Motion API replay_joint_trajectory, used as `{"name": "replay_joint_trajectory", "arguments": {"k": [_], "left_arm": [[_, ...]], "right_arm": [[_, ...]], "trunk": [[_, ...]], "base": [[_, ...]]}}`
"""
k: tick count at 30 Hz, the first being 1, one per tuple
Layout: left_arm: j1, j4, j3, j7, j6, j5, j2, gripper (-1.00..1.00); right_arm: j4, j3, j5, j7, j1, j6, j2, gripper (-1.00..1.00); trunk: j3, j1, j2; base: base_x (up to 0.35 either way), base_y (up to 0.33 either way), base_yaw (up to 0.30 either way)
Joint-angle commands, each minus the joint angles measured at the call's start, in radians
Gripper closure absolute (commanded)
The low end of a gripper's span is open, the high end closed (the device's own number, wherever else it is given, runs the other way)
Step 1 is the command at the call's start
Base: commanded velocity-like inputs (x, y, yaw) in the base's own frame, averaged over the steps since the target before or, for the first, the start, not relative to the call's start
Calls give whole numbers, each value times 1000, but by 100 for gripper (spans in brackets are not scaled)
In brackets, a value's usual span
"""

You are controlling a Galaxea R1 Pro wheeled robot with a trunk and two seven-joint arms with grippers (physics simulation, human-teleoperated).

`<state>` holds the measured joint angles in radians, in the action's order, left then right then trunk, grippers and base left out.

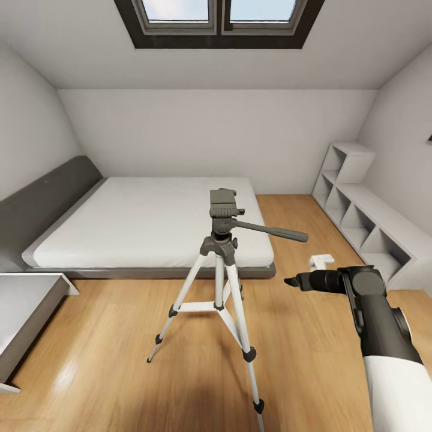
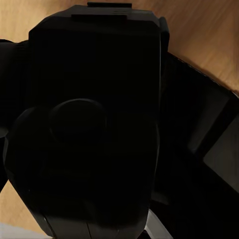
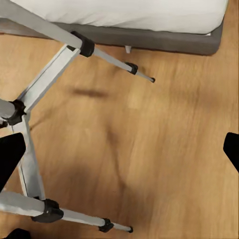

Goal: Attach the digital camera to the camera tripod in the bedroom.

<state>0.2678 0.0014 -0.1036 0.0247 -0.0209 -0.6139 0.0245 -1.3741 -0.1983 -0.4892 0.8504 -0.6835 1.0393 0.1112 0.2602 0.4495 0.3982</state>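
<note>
Silver-white camera tripod (image 1: 219,282) legs, dark grey head — honey-brown wood floor (image 1: 120,336), white mattress (image 1: 150,219).

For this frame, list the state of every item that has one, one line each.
camera tripod: standing upright on the wood floor, legs spread, head bare.
digital camera: close against the left wrist camera, apparently held, not on the tripod.
right gripper: raised beside the tripod's handle, open, holding nothing.
skylight: closed.
bed: bare mattress.

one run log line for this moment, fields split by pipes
place: bedroom | tripod: upright on wood floor by bed, head bare | right gripper: beside tripod handle, open, empty | left wrist view: dark object up close
</note>
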Motion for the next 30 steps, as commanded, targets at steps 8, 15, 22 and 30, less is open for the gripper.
{"name": "replay_joint_trajectory", "arguments": {"k": [8,15,22,30], "left_arm": [[1,0,-8,3,0,-9,0,100],[1,0,-8,3,-1,-9,-1,100],[1,0,-8,3,-1,-9,-1,100],[1,0,-8,3,-1,-9,-3,100]], "right_arm": [[-21,3,-17,75,-8,-4,3,-100],[-22,4,-17,76,-8,-4,1,-100],[-22,21,-11,79,-8,-13,-5,-100],[-26,28,-5,107,-8,-57,-76,-100]], "trunk": [[2,1,2],[2,1,2],[2,1,2],[2,1,2]], "base": [[-137,0,0],[-27,0,0],[-3,0,0],[0,0,0]]}}
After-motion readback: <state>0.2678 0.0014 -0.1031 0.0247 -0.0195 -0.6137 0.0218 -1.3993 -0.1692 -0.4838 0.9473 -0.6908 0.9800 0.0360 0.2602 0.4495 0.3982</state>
